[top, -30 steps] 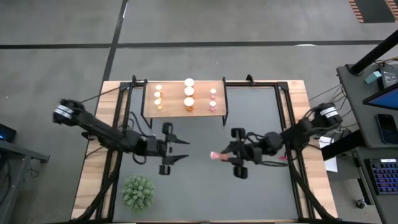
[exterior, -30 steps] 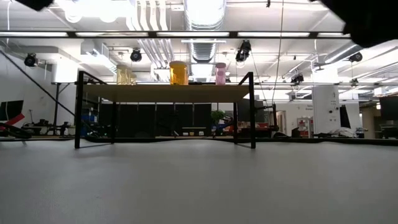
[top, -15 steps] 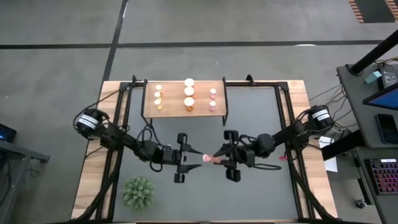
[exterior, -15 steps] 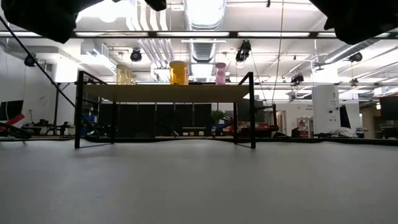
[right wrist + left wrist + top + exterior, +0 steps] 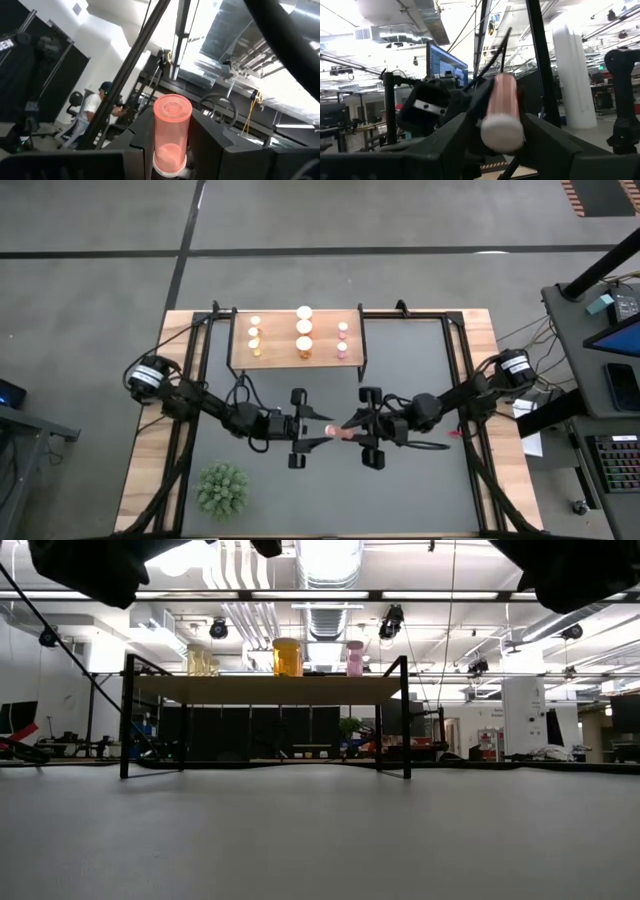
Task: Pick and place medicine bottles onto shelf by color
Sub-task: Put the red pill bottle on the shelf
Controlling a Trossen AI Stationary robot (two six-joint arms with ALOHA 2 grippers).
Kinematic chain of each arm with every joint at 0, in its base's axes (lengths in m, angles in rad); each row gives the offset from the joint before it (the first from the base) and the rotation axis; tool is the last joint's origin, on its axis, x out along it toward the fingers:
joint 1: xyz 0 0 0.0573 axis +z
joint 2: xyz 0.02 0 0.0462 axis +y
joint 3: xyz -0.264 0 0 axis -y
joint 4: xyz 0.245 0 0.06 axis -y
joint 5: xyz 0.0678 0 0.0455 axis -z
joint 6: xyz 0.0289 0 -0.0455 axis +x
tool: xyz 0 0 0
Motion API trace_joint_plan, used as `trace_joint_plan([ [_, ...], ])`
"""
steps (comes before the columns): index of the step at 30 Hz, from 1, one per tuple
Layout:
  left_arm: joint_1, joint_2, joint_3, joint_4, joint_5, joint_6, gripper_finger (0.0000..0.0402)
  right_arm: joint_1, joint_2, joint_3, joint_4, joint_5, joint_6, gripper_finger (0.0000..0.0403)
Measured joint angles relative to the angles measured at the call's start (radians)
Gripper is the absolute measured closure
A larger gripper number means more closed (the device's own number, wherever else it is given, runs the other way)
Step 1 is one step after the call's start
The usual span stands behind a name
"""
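A pink medicine bottle (image 5: 339, 432) with a white cap hangs in the air over the table's middle, with my right gripper (image 5: 352, 432) shut on it. My left gripper (image 5: 320, 430) is open and faces it from the table's left. Its two fingers (image 5: 451, 137) stand on either side of the white cap (image 5: 502, 134); I cannot tell whether they touch it. At the far edge stands the shelf (image 5: 280, 340). It carries a row of yellow bottles (image 5: 254, 335), a row of larger orange ones (image 5: 303, 330) and a row of pink ones (image 5: 342, 338). My right gripper pinches the pink body's two sides (image 5: 159, 140) between its two fingers (image 5: 205, 137), coming from the table's right and slanting upward. The bottle is lifted clear and tilted. Its pink closed end (image 5: 172, 107) is up, and its cap end is low, toward the left gripper.
A green spiky plant (image 5: 222, 487) stands near the front left. The shelf's black legs (image 5: 404, 720) stand on the grey top at the far side. In the low view, bare table lies between the shelf and the near edge.
My left gripper has gone toward the table's right and down, up to the pink bottle, so its open fingers now flank the cap. My right gripper has moved a little toward the table's left with the bottle. Both have kept nearly still over the last half second.
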Motion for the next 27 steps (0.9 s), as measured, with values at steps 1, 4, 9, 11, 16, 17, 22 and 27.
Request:
trace_joint_plan([
  [1, 0.0, 0.0, 0.0, 0.0, 0.0, -0.001, 0.0223, 0.0, -0.001, 0.0, 0.004, 0.001, -0.003, 0.0312],
  [4, -0.001, 0.0, 0.0, 0.001, 0.001, -0.002, 0.0223, 0.002, -0.001, 0.0, 0.003, 0.002, -0.006, 0.0312],
  [9, 0.001, 0.003, 0.0, -0.001, 0.02, -0.001, 0.0218, 0.001, -0.001, 0.0, 0.004, 0.003, -0.009, 0.0312],
  [11, 0.004, 0.005, 0.0, -0.004, 0.022, -0.002, 0.0207, 0.001, -0.001, 0.0, 0.003, 0.003, -0.009, 0.0312],
  [16, 0.009, 0.005, 0.0, -0.003, 0.023, 0.005, 0.0169, 0.001, -0.001, 0.0, 0.004, 0.003, -0.009, 0.0312],
  [17, 0.01, 0.005, 0.0, -0.003, 0.024, 0.008, 0.0165, 0.001, -0.001, 0.0, 0.004, 0.003, -0.008, 0.0312],
  [22, 0.014, 0.005, 0.0, -0.002, 0.024, 0.032, 0.0176, 0.001, -0.001, 0.0, 0.004, 0.003, -0.008, 0.0312],
  [27, 0.015, 0.005, 0.0, 0.0, 0.025, 0.051, 0.0229, 0.001, -0.001, 0.0, 0.004, 0.003, -0.007, 0.0312],
])
